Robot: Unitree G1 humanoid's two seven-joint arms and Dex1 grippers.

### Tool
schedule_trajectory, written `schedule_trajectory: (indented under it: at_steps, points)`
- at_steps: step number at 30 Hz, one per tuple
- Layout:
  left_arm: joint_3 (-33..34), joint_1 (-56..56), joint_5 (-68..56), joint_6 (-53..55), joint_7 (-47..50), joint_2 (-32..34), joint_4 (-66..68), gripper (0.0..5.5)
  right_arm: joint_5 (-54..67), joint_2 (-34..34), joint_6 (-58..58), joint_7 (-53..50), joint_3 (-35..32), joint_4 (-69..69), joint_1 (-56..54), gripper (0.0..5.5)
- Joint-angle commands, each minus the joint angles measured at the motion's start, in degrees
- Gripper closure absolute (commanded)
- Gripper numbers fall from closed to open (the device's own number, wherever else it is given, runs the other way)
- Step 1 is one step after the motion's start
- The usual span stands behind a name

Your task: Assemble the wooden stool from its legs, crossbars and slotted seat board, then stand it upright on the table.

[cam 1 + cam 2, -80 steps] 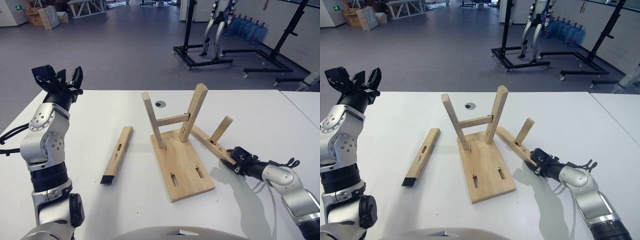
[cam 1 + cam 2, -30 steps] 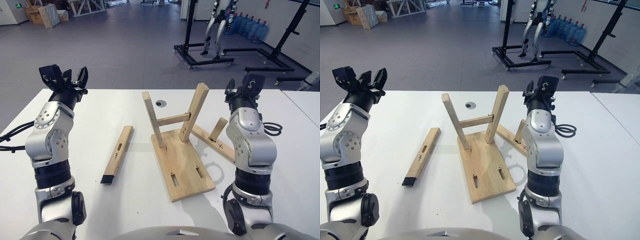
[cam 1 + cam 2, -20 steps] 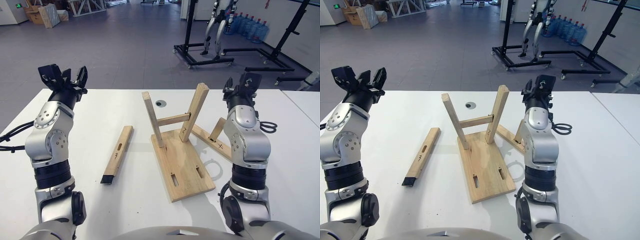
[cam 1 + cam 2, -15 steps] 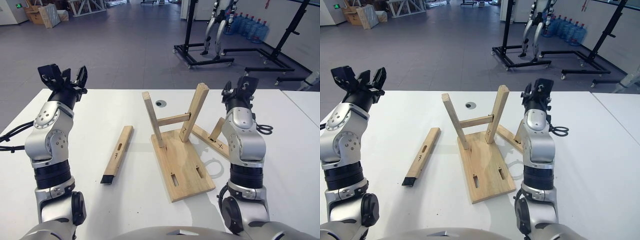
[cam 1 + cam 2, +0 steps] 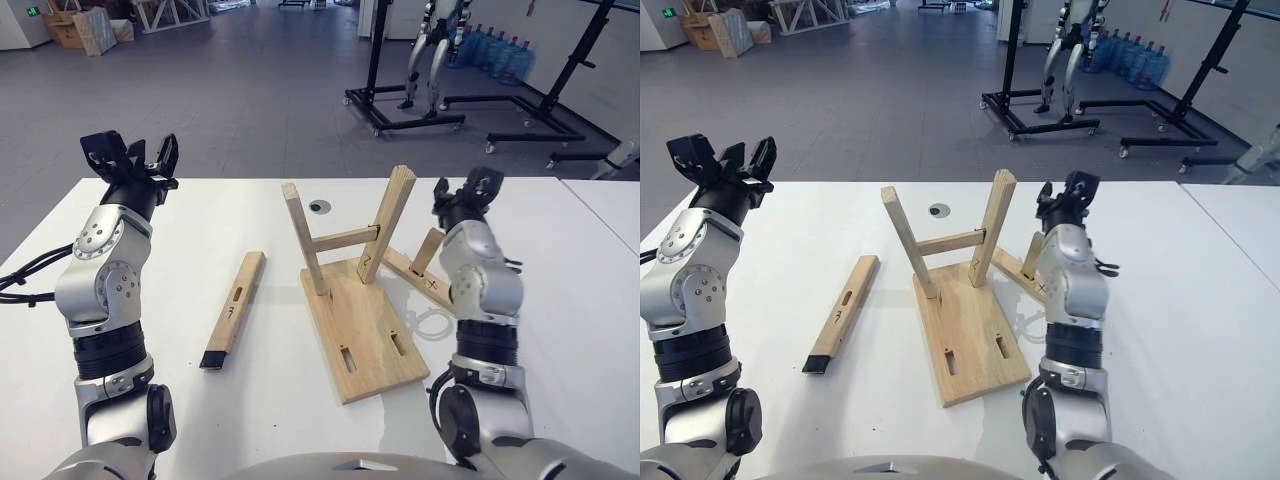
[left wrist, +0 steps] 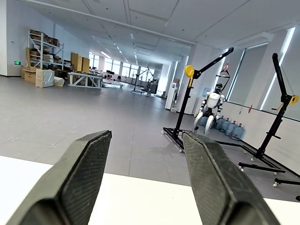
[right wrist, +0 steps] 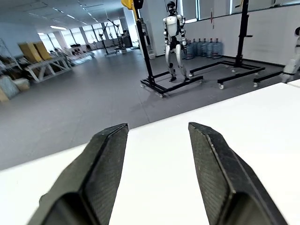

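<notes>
As we look down over the white table [image 5: 250, 400], the nearest piece is the pale rectangular wooden seat board [image 5: 372, 350]. It lies flat at the middle, with two slots open near its front end. Just to its left, apart from it, lies a loose pale wooden leg with one slot and a dark near end [image 5: 232, 312].

From the board's far half rise a left upright wooden leg [image 5: 303, 240] and a right upright wooden leg [image 5: 386, 225]. They lean away from each other, and a short wooden crossbar [image 5: 346, 239] joins them.

Beside the board's far right corner, another slotted wooden leg [image 5: 420, 283] lies flat, with a short wooden stub [image 5: 429, 252] rising from it at a tilt.

We hold our right gripper [image 5: 468, 190] raised just right of that stub, its black fingers [image 7: 103, 173] spread and empty. Our left gripper [image 5: 128, 158] is raised over the table's far left part, its fingers [image 6: 84, 178] likewise apart and holding nothing.

Beyond the upright legs sits a small round grey hole [image 5: 319, 207] in the tabletop.
</notes>
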Motion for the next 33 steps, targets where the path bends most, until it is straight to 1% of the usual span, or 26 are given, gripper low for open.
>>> schedule_trajectory:
  at_steps: [1,2,5,6,8,10,12,14,15,18,22,24,29,33]
  points:
    - [0.09,0.1,0.01,0.12,-0.04,0.17,-0.28,2.75,6.41,-11.15,8.29,5.42,-6.86,-4.33,-6.84,3.16]
    - [0.17,0.02,-0.23,0.26,-0.07,0.11,-0.46,2.75,8.08,-14.28,9.99,7.88,-8.33,-4.28,-7.58,3.16]
    - [2.97,1.39,-6.0,3.68,-0.79,-0.53,-4.14,2.75,12.88,-29.25,12.81,25.59,-9.9,-1.03,-2.78,3.16]
    - [4.39,3.21,-10.29,6.0,-2.26,-0.26,-6.88,2.75,14.39,-34.05,13.52,33.18,-10.12,-0.1,1.71,3.16]
    - [5.78,10.2,-19.37,11.37,-8.06,2.67,-14.22,2.75,15.11,-41.72,11.58,49.17,-9.83,0.61,15.74,3.16]
    - [6.26,18.4,-27.12,15.37,-14.42,6.35,-21.63,2.75,15.04,-45.24,9.14,60.41,-8.8,-0.66,28.39,3.16]
    - [7.08,27.2,-33.79,18.01,-21.89,10.28,-27.62,2.75,14.45,-44.86,6.55,66.43,-5.29,-3.04,37.6,3.16]
    - [6.09,32.08,-36.62,19.34,-27.13,13.68,-30.11,2.75,12.49,-43.13,3.2,68.07,-0.75,-4.1,41.83,3.16]
    - [5.14,32.76,-37.79,19.56,-28.35,14.74,-30.31,2.75,11.23,-41.87,1.85,67.27,1.69,-3.28,41.36,3.16]
    - [2.39,30.47,-39.35,19.39,-26.88,15.19,-27.58,2.75,8.77,-39.25,-1.14,64.99,6.24,-0.02,37.13,3.16]
    - [0.89,28.47,-40.26,18.73,-24.49,15.73,-25.38,2.75,5.67,-36.74,-3.58,60.65,9.54,5.51,28.22,3.16]
    - [-0.25,28.94,-40.09,18.81,-24.56,16.18,-25.92,2.75,4.38,-36.17,-4.27,60.13,11.56,6.92,25.92,3.16]
    - [-1.89,30.14,-41.1,18.86,-24.69,16.99,-27.17,2.75,1.86,-36.73,-6.62,62.69,16.58,9.24,26.26,3.16]
    - [-3.1,31.47,-40.24,18.39,-25.34,17.36,-27.6,2.75,-2.07,-36.32,-10.99,63.08,19.56,16.91,23.35,3.16]
